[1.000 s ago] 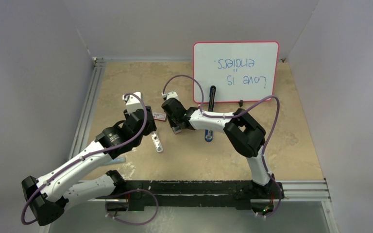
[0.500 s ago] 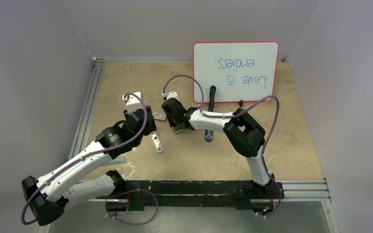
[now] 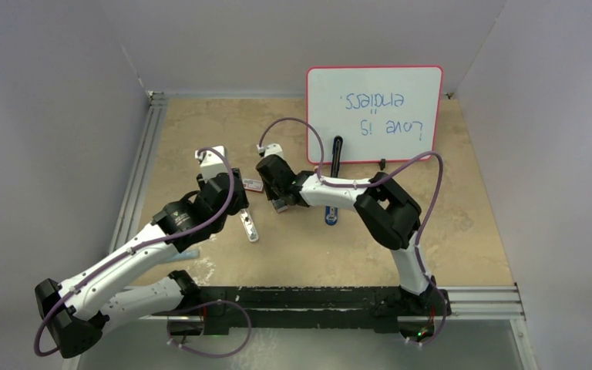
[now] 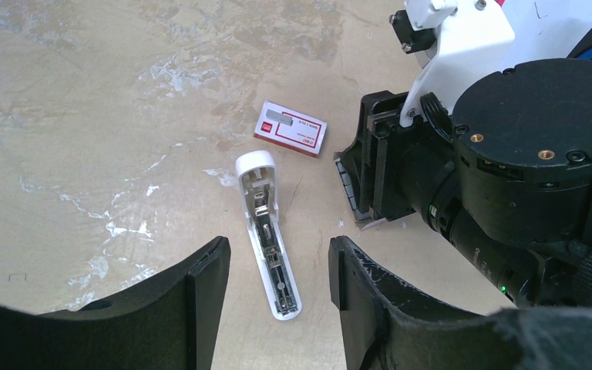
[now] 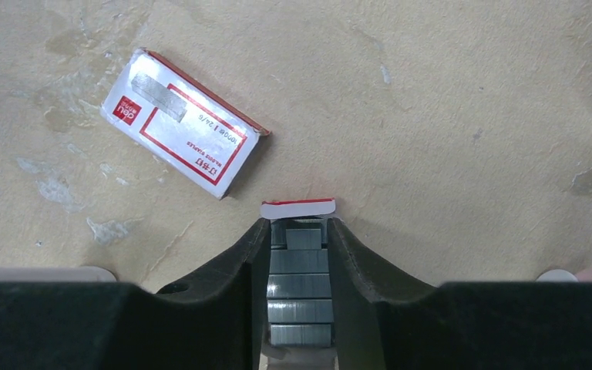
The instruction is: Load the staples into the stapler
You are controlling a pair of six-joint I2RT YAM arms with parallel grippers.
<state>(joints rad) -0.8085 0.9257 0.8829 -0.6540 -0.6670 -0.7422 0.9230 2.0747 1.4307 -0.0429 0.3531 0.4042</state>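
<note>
My right gripper (image 5: 298, 227) is shut on the staples (image 5: 301, 285), a dark-grey block of strips lying in a small white tray with a red edge (image 5: 298, 208). In the top view the right gripper (image 3: 280, 202) is low over the table, right of the red-and-white box (image 3: 253, 184). The blue end of a long tool shows, under the right forearm. My left gripper (image 4: 277, 250) is open and empty, above the far end of the stapler, a white oblong bar (image 4: 268, 235) with a metal channel.
The red-and-white box (image 5: 181, 122) lies just ahead and to the left of the right fingers. A whiteboard (image 3: 374, 114) leans at the back with the black end of the long tool in front of it. Aluminium rails run along the left and near edges.
The right gripper has shifted very slightly toward the back with the staples. The left arm has not moved.
</note>
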